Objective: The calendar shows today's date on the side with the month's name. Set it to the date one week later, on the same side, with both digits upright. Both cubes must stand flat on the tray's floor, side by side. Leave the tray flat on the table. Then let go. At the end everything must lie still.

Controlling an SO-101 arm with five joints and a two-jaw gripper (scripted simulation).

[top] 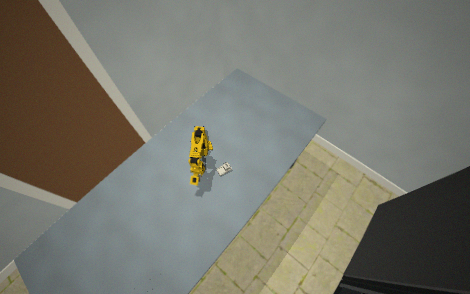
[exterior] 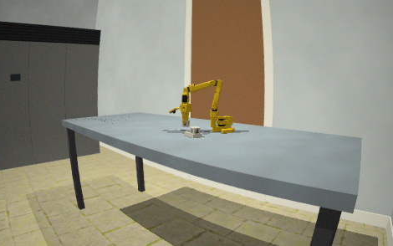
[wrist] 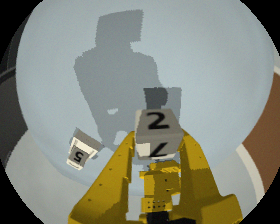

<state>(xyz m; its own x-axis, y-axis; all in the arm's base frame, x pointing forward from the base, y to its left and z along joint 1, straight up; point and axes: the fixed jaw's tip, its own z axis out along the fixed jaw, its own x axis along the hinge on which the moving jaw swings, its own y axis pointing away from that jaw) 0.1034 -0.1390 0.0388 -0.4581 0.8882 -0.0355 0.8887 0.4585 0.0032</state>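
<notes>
My gripper is shut on a grey digit cube. I hold the cube above the table, with a face marked 7 on top and a face marked 2 toward the wrist camera. The small white tray lies on the table to the left in the wrist view, apart from my gripper. The second cube sits in the tray and shows a 5. The month's name is too small to read.
The grey-blue table carries the yellow arm's base behind the tray. A dark cabinet stands off to the side on the tiled floor.
</notes>
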